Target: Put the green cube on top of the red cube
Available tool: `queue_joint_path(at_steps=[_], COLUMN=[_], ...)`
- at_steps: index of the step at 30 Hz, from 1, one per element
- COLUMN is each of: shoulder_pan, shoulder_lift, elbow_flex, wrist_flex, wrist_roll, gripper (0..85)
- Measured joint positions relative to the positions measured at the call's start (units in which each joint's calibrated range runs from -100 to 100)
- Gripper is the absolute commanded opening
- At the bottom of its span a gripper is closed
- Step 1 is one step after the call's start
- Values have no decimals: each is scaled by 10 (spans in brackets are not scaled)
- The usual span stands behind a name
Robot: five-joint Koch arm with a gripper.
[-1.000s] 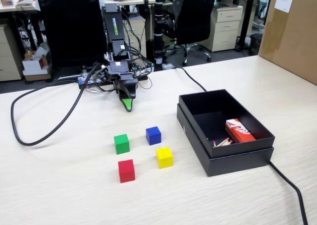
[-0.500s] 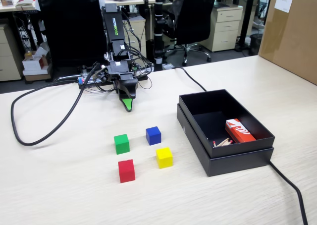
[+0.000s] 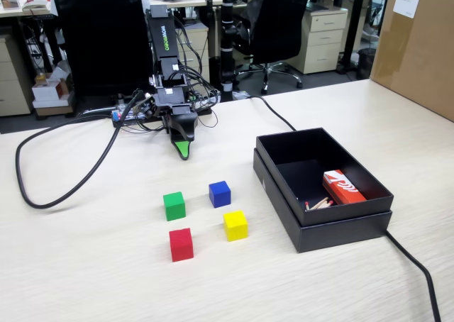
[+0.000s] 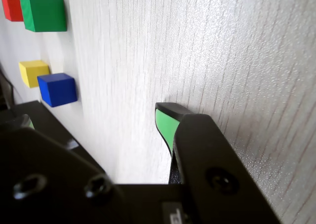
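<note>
Hovering low over the table [image 3: 106,265], the gripper [image 3: 183,150] pointed its green tip down at the bare wood, holding nothing; both jaws showed in the wrist view, so the jaws could be told to be wide apart. Landmark: the green cube [image 3: 174,206], which sat on the table in front of the gripper, apart from it. Blue cube [image 3: 219,193] lay to its right in the fixed view, red cube [image 3: 181,244] just in front of it, yellow cube [image 3: 235,225] to its front right. None touched. Black box [image 3: 355,226] stood well right of the green cube, with a red-and-white packet [image 3: 342,187] inside.
</note>
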State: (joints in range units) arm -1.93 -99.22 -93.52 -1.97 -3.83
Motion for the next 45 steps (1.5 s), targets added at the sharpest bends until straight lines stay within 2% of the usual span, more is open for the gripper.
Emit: queue_joint_path(at_steps=[8, 18, 27, 33, 39, 45], shoulder_pan=[-2, -10, -22, -35, -47, -51], shoulder_lift=[4, 94, 274, 456, 642, 753], elbow_flex=[29, 221, 526, 689, 794, 875], wrist_flex=[-30, -277, -486, -522, -533, -533], wrist_roll=[0, 3, 12, 6, -21, -26], gripper=[480, 477, 475, 475, 476, 476])
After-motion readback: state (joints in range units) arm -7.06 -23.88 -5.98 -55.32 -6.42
